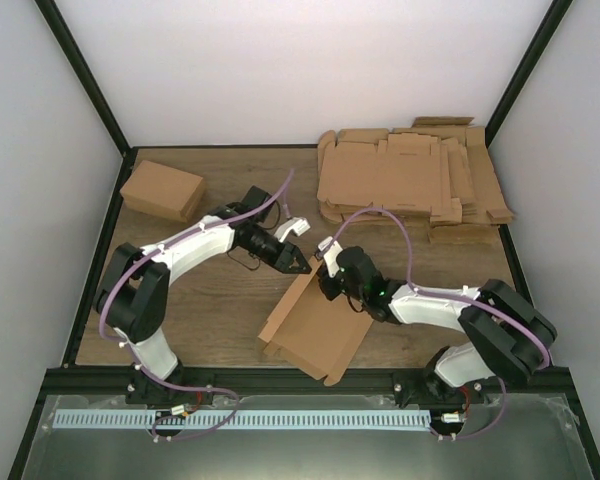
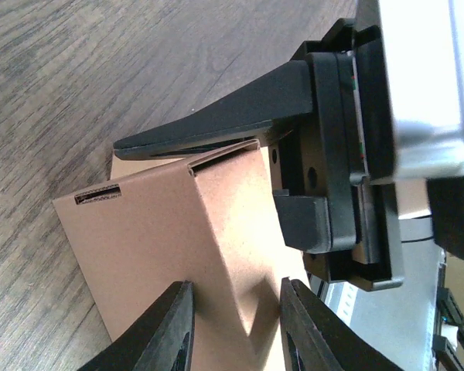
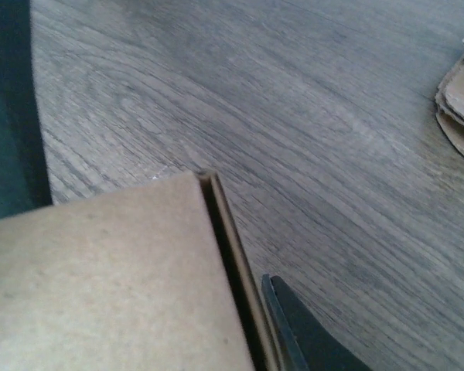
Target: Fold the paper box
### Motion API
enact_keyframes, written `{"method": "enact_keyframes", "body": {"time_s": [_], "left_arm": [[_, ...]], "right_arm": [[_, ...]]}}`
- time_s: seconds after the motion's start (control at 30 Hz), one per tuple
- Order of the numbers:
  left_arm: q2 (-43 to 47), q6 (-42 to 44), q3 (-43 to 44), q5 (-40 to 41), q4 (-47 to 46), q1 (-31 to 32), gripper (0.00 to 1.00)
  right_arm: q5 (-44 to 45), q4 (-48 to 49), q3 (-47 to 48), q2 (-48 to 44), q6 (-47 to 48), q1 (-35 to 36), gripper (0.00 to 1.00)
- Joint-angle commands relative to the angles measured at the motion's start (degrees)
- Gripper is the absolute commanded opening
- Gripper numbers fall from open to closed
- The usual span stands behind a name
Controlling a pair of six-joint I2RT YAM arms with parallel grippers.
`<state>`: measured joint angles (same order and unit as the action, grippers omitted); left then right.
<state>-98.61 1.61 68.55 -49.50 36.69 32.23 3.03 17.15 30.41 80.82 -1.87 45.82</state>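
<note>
Paper box [image 1: 315, 330], partly folded, on the wooden table [image 1: 220, 300] front centre between both arms, left gripper [image 2: 236, 325] fingers narrowly parted astride a raised flap, right gripper [image 1: 322, 275] at the box's doubled wall, one finger against it, grip unreadable, pile of blanks [image 1: 400, 175] far right.

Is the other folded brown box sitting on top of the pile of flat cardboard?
No, the folded box sits by itself at the far left, well apart from the pile of flat blanks at the far right.
</note>
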Motion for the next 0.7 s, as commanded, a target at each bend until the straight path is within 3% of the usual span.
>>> {"method": "enact_keyframes", "body": {"time_s": [0.0,0.1,0.2,0.47,0.67], "left_arm": [[-0.89,0.46,-0.24,0.87,-0.22,0.25,0.33],[-0.71,0.45,-0.09,1.47,-0.02,-0.02,0.33],[-0.68,0.72,0.00,1.31,0.17,-0.47,0.33],[-0.65,0.87,-0.52,0.89,0.15,-0.72,0.33],[0.04,0.47,-0.79,1.06,-0.35,-0.76,0.39]], "right_arm": [[4.50,3.52,-0.46,0.65,-2.90,1.02,0.21],[4.31,4.23,-1.52,0.58,-4.48,1.02,0.20],[4.62,5.26,-2.42,0.61,-5.62,1.02,0.11],[9.72,8.68,-3.49,2.27,-8.09,1.97,0.11],[9.94,9.69,-4.83,1.71,-9.02,2.84,0.24]]}}
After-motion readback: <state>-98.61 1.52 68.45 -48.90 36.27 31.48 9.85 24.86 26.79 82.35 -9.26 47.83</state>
